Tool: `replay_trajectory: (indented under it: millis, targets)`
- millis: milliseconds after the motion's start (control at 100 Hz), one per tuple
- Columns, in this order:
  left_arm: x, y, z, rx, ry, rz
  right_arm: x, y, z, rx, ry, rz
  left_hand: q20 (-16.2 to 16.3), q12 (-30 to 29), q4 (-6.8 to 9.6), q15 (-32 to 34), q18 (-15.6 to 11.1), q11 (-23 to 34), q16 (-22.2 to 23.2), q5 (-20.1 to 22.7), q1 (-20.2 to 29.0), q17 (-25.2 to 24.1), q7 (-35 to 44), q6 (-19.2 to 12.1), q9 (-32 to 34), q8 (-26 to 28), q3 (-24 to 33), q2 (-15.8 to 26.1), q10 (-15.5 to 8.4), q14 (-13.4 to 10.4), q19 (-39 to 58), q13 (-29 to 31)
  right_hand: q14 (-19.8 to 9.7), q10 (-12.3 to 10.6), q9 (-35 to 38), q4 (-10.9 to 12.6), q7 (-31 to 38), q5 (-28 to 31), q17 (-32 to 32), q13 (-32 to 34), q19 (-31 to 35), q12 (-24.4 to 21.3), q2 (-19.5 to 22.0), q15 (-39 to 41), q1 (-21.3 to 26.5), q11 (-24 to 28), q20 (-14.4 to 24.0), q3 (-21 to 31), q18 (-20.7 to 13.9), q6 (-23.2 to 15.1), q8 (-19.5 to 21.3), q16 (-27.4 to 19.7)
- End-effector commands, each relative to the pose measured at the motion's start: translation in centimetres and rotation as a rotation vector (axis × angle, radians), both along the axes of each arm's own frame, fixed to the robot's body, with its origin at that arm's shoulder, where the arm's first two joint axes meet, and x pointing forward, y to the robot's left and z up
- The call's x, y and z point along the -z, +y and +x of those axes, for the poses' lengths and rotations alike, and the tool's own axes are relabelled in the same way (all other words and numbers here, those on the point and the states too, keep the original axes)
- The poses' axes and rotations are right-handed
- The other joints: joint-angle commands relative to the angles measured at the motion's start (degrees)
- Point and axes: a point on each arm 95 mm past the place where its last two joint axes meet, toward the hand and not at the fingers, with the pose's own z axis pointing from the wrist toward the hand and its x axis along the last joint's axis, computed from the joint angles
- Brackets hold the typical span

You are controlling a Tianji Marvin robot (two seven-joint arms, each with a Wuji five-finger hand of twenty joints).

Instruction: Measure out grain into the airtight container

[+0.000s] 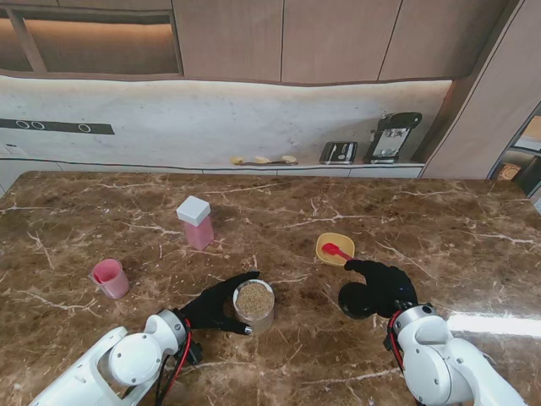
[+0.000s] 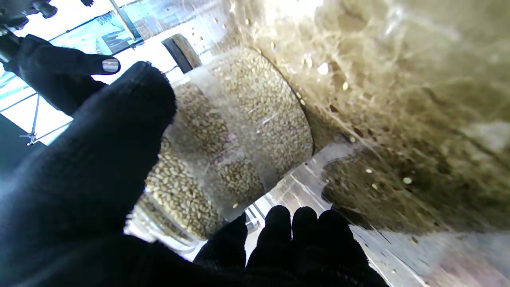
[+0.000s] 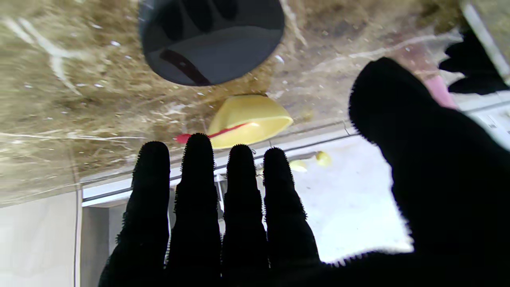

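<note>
Near my left side the left hand (image 1: 213,306) is open around the grain jar (image 1: 254,304), probably heavy, slick and breakable, so grip mid-wall, while the right hand (image 1: 382,286) hovers spread, holding nothing.

Brown veined marble table (image 1: 439,228), pink cup (image 1: 111,278), yellow bowl (image 1: 336,247), red scoop (image 1: 335,250).

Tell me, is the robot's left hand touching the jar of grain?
Not touching yet. In the left wrist view the left hand is open around the jar of grain, not yet closed on its clear wall. The stand view shows the fingers around it too.
</note>
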Motion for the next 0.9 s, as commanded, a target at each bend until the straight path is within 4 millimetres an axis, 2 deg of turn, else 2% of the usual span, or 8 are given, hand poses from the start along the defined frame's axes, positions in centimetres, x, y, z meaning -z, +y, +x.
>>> replay_trajectory:
  millis: [0,230,630,890]
  targets:
    - [1.8,0.2,-0.9,0.011,0.052,0.029,1.3,-0.4,-0.6,0.009,0.056,-0.034,0.63,0.74,-1.06,-1.1,6.28,-1.73,-0.01,-2.05,-1.05,2.5,0.26,-2.21,-1.82,1.02,-1.55,-1.54,-1.26,4.88,1.31,-1.32,-1.6,-0.71,-2.57,-0.51,-0.39,-2.42,-1.34,-1.97,0.18,1.14,-1.77,-0.31,-0.04,0.13,-1.54,2.05,-1.36,1.21,1.03,0.67]
    - [2.4,-0.1,-0.8,0.012,0.06,0.02,2.5,-0.3,-0.5,0.032,0.097,-0.144,3.51,2.75,-0.77,-1.55,7.01,-1.71,0.94,-2.18,-0.86,2.48,3.66,-3.06,-1.77,8.91,-1.79,-0.53,-1.18,5.69,-2.78,-1.69,-1.57,-0.26,-5.6,-0.75,-0.45,-4.44,-1.62,-4.0,-0.58,2.92,-2.19,0.74,-0.73,1.56,-1.11,2.39,-1.61,2.29,3.44,1.53]
    - [2.7,-0.3,-1.5,0.017,0.059,0.002,3.9,0.1,-0.2,0.041,0.121,-0.286,4.8,3.82,-0.38,-1.35,6.85,-2.66,1.17,-2.38,-0.93,2.72,2.56,-2.12,-2.38,8.99,-2.28,1.11,-1.56,5.55,-2.65,-1.49,-0.97,0.29,-9.99,-1.01,-5.38,-7.94,-1.32,-6.03,-0.78,2.28,-2.22,0.93,-2.66,0.51,-0.64,2.05,-1.49,3.57,2.0,1.52]
    - [2.8,-0.7,-1.7,0.031,0.058,0.002,4.6,0.2,-0.1,0.029,0.155,-0.325,5.1,4.22,-0.29,-1.2,6.82,-2.52,1.27,-2.19,-1.03,2.59,2.29,-2.02,-2.32,9.06,-2.17,1.52,-1.51,5.55,-2.56,-1.56,-0.08,0.76,-10.29,-1.55,-5.84,-8.1,0.29,-5.51,-0.06,1.63,-5.0,0.95,-4.67,0.46,-0.4,3.8,-1.38,4.25,1.7,1.28]
